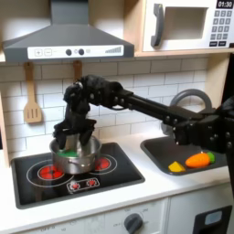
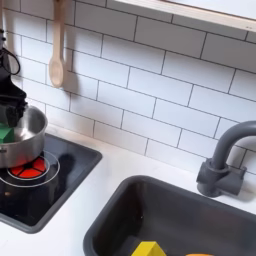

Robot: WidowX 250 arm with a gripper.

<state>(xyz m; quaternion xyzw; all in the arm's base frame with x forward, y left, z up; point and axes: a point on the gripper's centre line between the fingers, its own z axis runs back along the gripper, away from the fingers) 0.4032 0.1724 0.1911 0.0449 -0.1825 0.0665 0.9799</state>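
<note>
My tool (image 1: 72,139) is hanging over the silver pot (image 1: 75,162) on the toy stove (image 1: 37,175) in the first exterior view, its fingers reaching down to the pot's rim. A green object (image 1: 66,147) is showing at the tool's tip, just inside the pot toward the first exterior view's left. I cannot tell whether the fingers are clamping it or merely standing around it: the dark fingers and the pot's wall are covering most of it, and its shape is too blurred to name.

In the second exterior view the pot (image 2: 22,138) is sitting at the left edge, cut off by the frame, with a sliver of the green object (image 2: 6,133) showing at that same edge. My tool (image 2: 10,100) is only partly in frame there, a dark mass above the pot, so the finger gap is not readable.

The pot is covering part of the red burner ring (image 1: 47,170) beneath it.

A wooden spatula (image 1: 32,108) is hanging on the tiled wall, well apart from the tool. In the sink (image 1: 161,150) an orange object (image 1: 197,159) and a yellow one (image 1: 175,166) are lying side by side; in the second exterior view both are cut off by the bottom edge. The grey faucet (image 2: 224,165) is standing behind the sink.
</note>
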